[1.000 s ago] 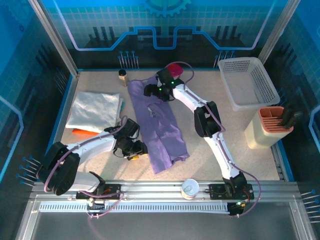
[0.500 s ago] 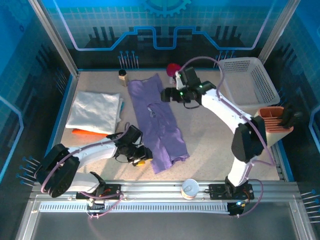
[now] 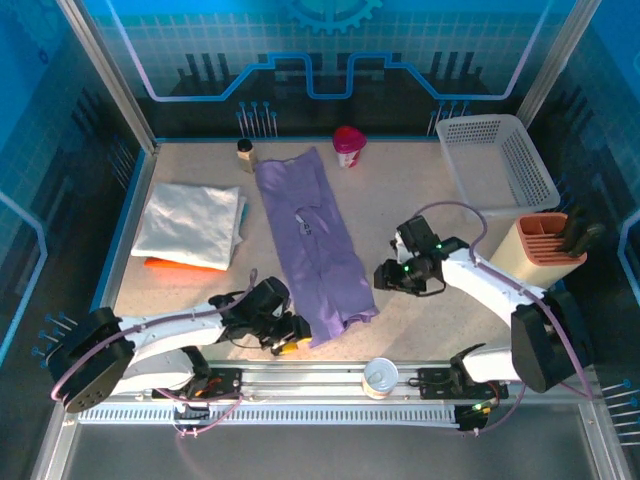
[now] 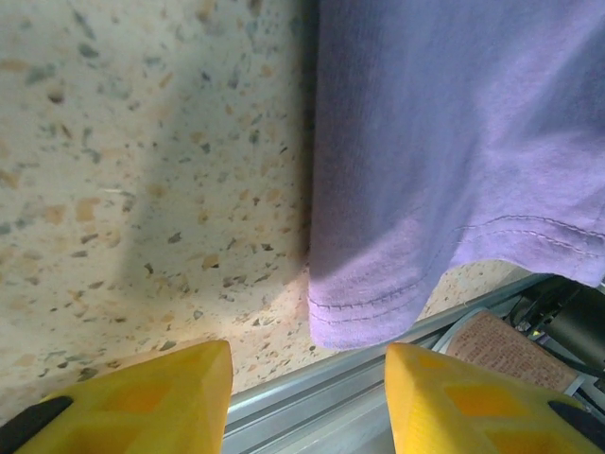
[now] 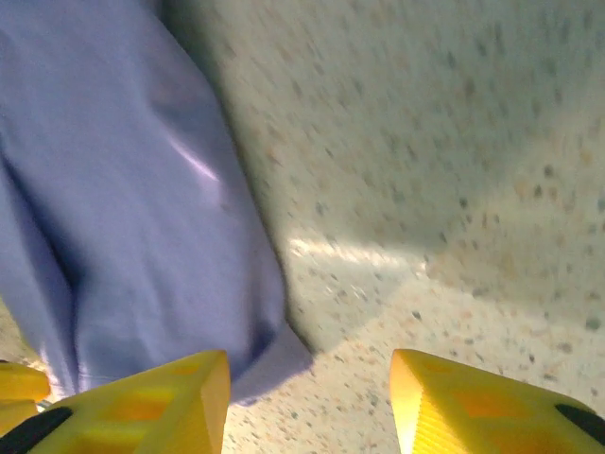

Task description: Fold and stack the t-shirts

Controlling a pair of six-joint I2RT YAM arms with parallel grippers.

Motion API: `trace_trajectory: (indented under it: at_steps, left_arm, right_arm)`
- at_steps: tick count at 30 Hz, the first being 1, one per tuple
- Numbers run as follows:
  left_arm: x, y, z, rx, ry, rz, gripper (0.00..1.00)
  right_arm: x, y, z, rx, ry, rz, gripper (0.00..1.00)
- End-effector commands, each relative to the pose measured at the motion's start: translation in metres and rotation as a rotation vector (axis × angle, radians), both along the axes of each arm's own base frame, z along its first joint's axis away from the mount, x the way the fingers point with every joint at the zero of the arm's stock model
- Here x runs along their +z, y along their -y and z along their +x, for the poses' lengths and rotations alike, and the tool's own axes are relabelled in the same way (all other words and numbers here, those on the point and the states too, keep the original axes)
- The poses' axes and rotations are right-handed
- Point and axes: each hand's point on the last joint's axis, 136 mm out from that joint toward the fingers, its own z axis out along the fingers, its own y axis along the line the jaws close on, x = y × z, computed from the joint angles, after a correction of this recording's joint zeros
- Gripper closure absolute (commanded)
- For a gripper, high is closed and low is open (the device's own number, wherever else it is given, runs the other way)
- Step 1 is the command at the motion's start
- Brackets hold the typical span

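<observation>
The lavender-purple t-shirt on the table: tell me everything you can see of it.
The lavender-purple soft cloth t-shirt lies flat on the speckled table, folded into a long narrow strip that runs, slightly slanted, from the far side towards the near edge. It bears small white lettering mid-strip. Its stitched hem is at the near end, a little rumpled. The left gripper and right gripper flank that end with jaws apart, gripping nothing.
</observation>
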Motion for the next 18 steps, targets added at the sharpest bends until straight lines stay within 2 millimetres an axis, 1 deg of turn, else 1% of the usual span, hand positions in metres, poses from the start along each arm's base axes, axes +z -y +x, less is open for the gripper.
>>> trace_trajectory:
  at_steps: [1,4,7,10,13,18]
  left_arm:
    - [-0.002,0.011,0.008,0.03,0.02,-0.014,0.53]
    - [-0.003,0.021,0.014,0.011,0.039,-0.015,0.54]
    - [-0.007,0.027,0.019,-0.009,0.05,0.0,0.54]
    - [-0.014,0.029,0.021,-0.015,0.047,0.015,0.55]
    - [-0.018,0.033,0.025,-0.015,0.052,0.009,0.55]
    - [-0.018,0.041,0.031,-0.014,0.068,-0.007,0.59]
  right_arm:
    - [-0.008,-0.007,-0.014,-0.046,-0.072,0.074,0.52]
    - [-0.014,-0.013,-0.019,-0.056,-0.098,0.115,0.53]
    - [-0.015,-0.02,-0.017,-0.073,-0.102,0.157,0.52]
    - [-0.017,-0.027,-0.014,-0.081,-0.113,0.184,0.46]
    - [-0.021,-0.035,-0.012,-0.08,-0.124,0.199,0.44]
    - [-0.029,-0.044,-0.019,-0.058,-0.158,0.189,0.46]
